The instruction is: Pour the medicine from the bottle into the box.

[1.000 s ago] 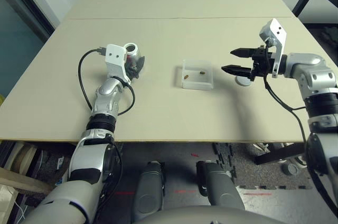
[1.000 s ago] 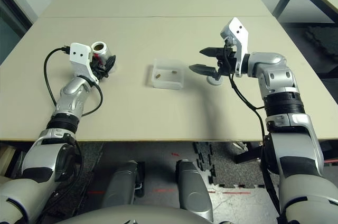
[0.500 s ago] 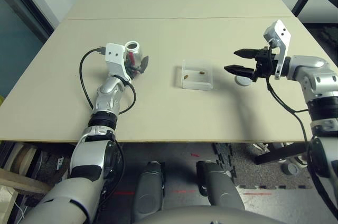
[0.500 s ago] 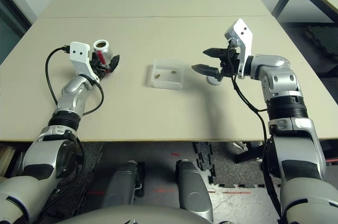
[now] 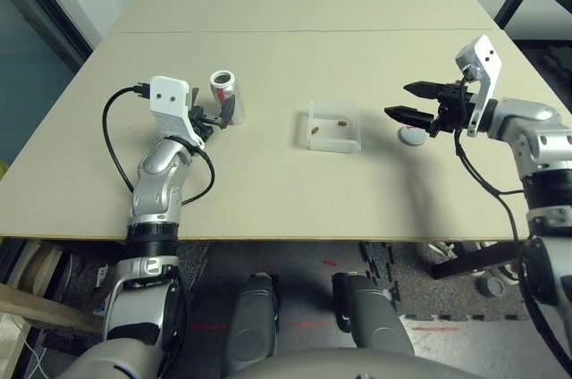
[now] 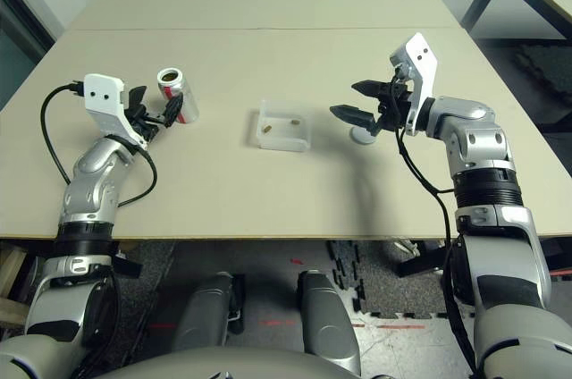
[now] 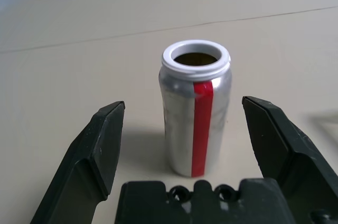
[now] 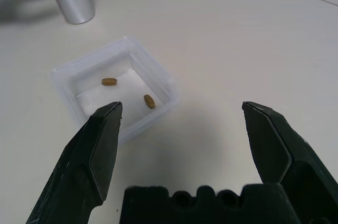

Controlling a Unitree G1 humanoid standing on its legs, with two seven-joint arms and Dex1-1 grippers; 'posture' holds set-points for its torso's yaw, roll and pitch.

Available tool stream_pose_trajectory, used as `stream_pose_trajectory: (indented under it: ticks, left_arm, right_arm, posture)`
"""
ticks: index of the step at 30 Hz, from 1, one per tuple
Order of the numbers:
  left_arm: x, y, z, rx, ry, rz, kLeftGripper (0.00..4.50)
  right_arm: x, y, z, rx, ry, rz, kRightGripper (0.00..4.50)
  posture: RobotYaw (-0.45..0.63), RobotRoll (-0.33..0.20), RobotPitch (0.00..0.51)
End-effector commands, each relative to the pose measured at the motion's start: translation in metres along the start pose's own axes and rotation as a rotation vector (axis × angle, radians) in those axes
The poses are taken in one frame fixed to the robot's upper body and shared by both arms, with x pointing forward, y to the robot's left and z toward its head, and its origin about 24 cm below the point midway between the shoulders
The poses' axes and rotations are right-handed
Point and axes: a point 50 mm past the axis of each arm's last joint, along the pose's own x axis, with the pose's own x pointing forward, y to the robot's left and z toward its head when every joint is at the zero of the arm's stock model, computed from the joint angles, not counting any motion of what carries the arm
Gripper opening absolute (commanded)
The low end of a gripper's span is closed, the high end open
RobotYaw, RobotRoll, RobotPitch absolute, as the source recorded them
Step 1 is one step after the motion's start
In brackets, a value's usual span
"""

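Bottle (image 7: pixel 196 109) released, upright; pills (image 8: pixel 109 82) boxed

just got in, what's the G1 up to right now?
The pour looks done. Two brown pills lie in the clear box at mid-table. The bottle stands upright and uncapped on the table, and the left gripper is open, its fingers drawn back from the bottle. The right gripper hovers open to the right of the box, above the flat grey cap, holding nothing.
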Motion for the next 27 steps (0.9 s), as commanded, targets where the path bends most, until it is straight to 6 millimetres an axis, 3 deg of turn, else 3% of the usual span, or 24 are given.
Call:
stream_pose_trajectory:
  ticks: [1,7,17,22,27]
  left_arm:
    - [-0.011,0.015,0.011,0.001,-0.013,0.067,4.46]
    - [-0.015,0.054,0.019,0.019,-0.050,0.237,4.46]
    - [-0.011,0.094,-0.003,0.180,-0.026,0.403,4.46]
    - [-0.013,0.105,-0.011,0.166,-0.024,0.465,4.46]
    - [-0.015,0.112,-0.015,0.148,-0.031,0.502,4.46]
  right_arm:
    - [-0.006,-0.003,0.002,0.011,-0.053,-0.068,4.50]
    - [-0.017,-0.019,-0.005,0.023,-0.127,-0.329,4.50]
    - [-0.045,-0.052,-0.034,0.087,-0.248,-0.945,4.50]
    - [-0.050,-0.055,-0.045,0.105,-0.262,-1.076,4.50]
    - [-0.046,-0.050,-0.057,0.105,-0.238,-1.089,4.50]
  posture:
    - [-0.03,0.000,0.139]
    - [-0.05,0.000,0.132]
    - [-0.08,0.000,0.122]
    - [-0.09,0.000,0.122]
    - [-0.09,0.000,0.124]
